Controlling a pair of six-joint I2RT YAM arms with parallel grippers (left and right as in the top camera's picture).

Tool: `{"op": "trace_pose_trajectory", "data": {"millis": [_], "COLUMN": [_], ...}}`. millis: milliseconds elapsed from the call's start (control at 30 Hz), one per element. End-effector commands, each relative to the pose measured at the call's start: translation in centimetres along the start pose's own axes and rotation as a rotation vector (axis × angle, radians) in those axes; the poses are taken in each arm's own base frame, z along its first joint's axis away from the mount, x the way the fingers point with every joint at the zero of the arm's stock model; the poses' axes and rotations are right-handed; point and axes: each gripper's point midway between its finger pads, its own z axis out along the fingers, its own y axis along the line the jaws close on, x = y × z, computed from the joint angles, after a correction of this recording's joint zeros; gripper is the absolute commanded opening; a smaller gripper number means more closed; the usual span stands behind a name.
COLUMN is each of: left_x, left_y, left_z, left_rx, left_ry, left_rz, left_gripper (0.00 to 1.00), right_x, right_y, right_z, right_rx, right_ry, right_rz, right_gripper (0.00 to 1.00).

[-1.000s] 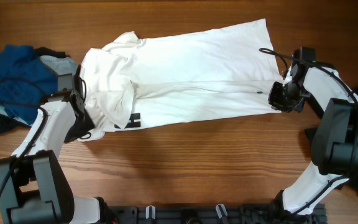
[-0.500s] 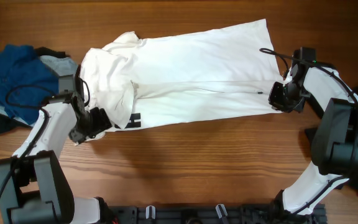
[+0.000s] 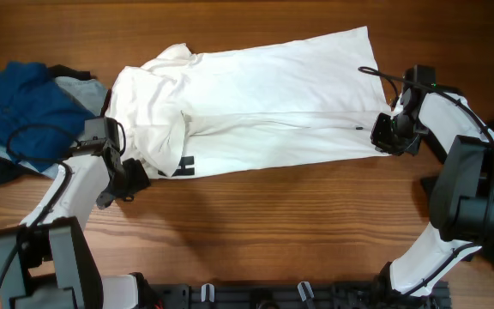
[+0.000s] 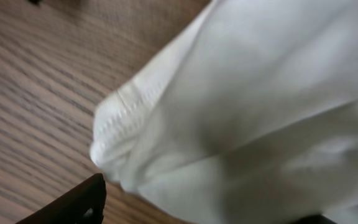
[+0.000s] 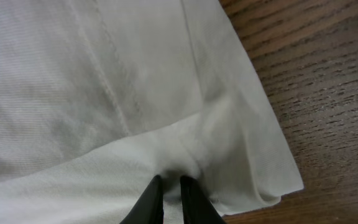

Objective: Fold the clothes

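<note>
- The bare wooden surface (image 3: 298,223) fills the near side, in front of the shirt.
- The left fingers (image 3: 134,178) sit low at the near left edge of the white T-shirt (image 3: 256,103). In the left wrist view they stand apart, with the stitched sleeve hem (image 4: 120,115) beyond them.
- The black bar print (image 3: 180,166) shows just beside them, half hidden under a fold.
- The right fingers (image 5: 156,190) are closed together, pinching a fold of the T-shirt near its right-hand near corner.
- The T-shirt lies lengthwise across the surface, flat towards the right and rumpled at the left end.
- A pile of blue and dark clothes (image 3: 20,107) lies at the far left, touching the T-shirt.
</note>
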Motion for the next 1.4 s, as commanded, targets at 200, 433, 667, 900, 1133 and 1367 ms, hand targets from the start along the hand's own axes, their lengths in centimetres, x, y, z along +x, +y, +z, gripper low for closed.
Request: {"op": "trace_pose_trajectory", "data": {"millis": [200, 433, 667, 900, 1133, 1367], "left_x": [-1.0, -0.8, -3.3, -2.8, -2.0, -3.8], "left_y": [-2.0, -1.2, 7.9, 7.8, 7.4, 3.4], "left_z": [-0.6, -0.4, -2.7, -2.8, -2.7, -4.3], "left_rx": [0.119, 0.074, -0.428, -0.426, -0.395, -0.141], "left_ry": [-0.045, -0.046, -0.222, -0.189, -0.156, -0.212], "left_rz": [-0.005, -0.005, -0.123, -0.101, -0.122, -0.107], "left_gripper": [0.72, 0.22, 0.07, 0.17, 0.15, 0.24], "right_x": [1.0, 1.0, 1.0, 1.8, 4.9, 1.6], "right_y": [-2.0, -2.0, -2.0, -2.6, -7.9, -3.3], "right_z": [1.2, 1.2, 1.2, 1.1, -0.1, -5.2], "right_rx": [0.079, 0.080, 0.080, 0.094, 0.192, -0.112], "right_ry": [0.035, 0.037, 0.038, 0.069, 0.188, -0.013], "right_rz": [0.026, 0.022, 0.022, 0.084, 0.390, 0.128], "right_gripper": [0.12, 0.12, 0.12, 0.11, 0.04, 0.34]}}
